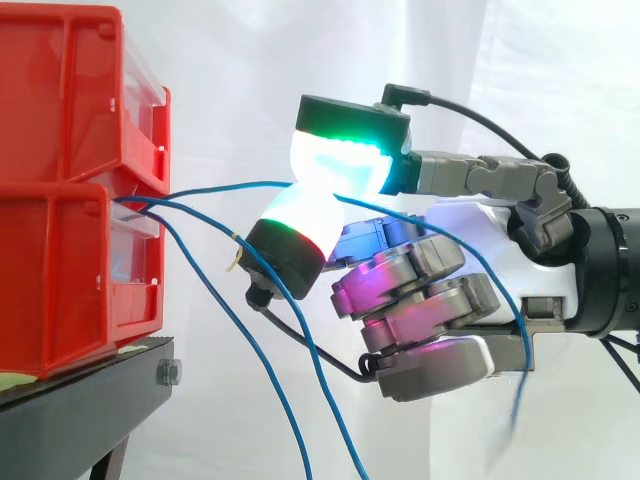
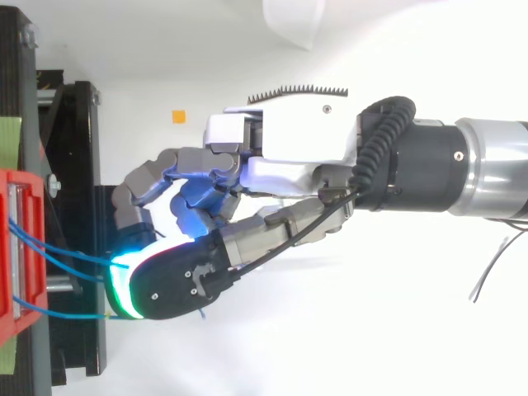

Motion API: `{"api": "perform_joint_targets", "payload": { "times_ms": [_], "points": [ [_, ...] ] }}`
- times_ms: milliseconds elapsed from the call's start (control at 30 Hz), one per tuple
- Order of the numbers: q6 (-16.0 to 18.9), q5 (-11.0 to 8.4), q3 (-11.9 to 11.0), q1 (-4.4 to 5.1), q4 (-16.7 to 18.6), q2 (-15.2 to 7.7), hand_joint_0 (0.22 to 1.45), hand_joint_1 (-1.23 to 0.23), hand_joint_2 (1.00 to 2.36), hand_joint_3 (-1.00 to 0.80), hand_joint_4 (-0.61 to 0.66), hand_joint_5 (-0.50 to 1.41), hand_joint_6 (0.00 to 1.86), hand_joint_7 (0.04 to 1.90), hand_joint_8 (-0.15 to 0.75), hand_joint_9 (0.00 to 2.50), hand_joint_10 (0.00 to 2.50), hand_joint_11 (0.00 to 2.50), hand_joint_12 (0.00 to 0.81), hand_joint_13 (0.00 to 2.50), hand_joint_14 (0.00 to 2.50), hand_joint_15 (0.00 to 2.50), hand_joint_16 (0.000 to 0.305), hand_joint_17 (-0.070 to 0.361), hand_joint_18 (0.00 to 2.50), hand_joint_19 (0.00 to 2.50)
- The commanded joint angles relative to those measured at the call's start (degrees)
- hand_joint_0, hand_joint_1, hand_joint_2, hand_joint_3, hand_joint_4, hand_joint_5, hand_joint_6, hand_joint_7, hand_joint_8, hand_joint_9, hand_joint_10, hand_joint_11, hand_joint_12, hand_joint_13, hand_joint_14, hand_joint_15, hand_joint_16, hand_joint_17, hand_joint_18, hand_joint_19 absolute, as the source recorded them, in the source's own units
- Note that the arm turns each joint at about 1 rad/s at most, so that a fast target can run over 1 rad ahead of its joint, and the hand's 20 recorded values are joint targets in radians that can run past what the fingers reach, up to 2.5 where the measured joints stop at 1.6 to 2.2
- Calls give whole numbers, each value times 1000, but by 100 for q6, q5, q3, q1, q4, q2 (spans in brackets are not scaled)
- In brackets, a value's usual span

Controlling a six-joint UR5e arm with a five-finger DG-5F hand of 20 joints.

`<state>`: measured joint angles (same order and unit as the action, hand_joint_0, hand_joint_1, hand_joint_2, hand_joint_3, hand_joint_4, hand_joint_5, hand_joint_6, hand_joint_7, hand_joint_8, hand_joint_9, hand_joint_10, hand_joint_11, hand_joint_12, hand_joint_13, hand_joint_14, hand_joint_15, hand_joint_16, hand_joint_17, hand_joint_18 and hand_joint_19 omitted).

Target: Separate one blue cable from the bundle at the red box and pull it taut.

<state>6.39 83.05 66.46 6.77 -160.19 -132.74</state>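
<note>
Beside two bins (image 1: 55,285), hand (image 1: 480,240) pinches one blue cable (image 1: 230,187).

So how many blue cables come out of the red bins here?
3. The pinched cable runs from the red bins to the hand; two slack cables hang below it, one nearer the bins, one under the hand. Others may be hidden.

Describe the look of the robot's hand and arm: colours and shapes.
The hand has a white palm shell and grey fingers. Its thick rounded pads glow green and white, with black backs. The arm is cylindrical, black, then silver.
</note>
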Motion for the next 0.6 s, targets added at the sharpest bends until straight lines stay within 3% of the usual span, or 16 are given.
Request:
{"api": "perform_joint_targets", "payload": {
  "times_ms": [0,233,300,367,400,433,467,533,567],
  "points": [
    [3,1,-2,8,-3,2,601,-778,1027,119,0,-162,865,1211,356,613,1655,1400,385,853,1808,1403,44,99,1323,1381],
    [11,1,7,17,15,2,602,-778,1027,112,10,-162,865,1205,351,607,1764,1406,392,803,2092,1423,44,98,1373,1500],
    [11,1,7,17,6,2,602,-777,1027,112,11,-163,865,1211,350,618,1620,1432,395,828,1852,1411,44,99,1374,1488],
    [11,-8,7,17,6,-6,601,-775,1027,107,12,-163,864,1214,359,682,1256,1343,393,1026,947,1477,45,101,1352,1397],
    [11,-8,7,17,6,2,600,-773,1029,111,14,-163,864,1218,361,701,1173,1338,387,1035,942,1403,44,100,1353,1369],
    [11,-17,-2,26,15,-6,600,-773,1028,108,14,-164,864,1220,366,725,1088,1296,383,1163,486,1452,45,102,1353,1313],
    [11,-26,7,26,15,2,600,-768,1030,107,17,-165,863,1224,369,787,788,1318,397,1247,10,1384,46,104,1329,1204],
    [11,-26,7,26,15,-6,601,-767,1029,103,29,-165,861,1236,385,883,265,1370,394,1151,20,905,46,103,1321,1075],
    [11,-26,7,26,15,-6,602,-769,1028,101,33,-164,860,1238,414,942,1,1289,364,1089,17,605,46,103,1303,866]
  ]
}}
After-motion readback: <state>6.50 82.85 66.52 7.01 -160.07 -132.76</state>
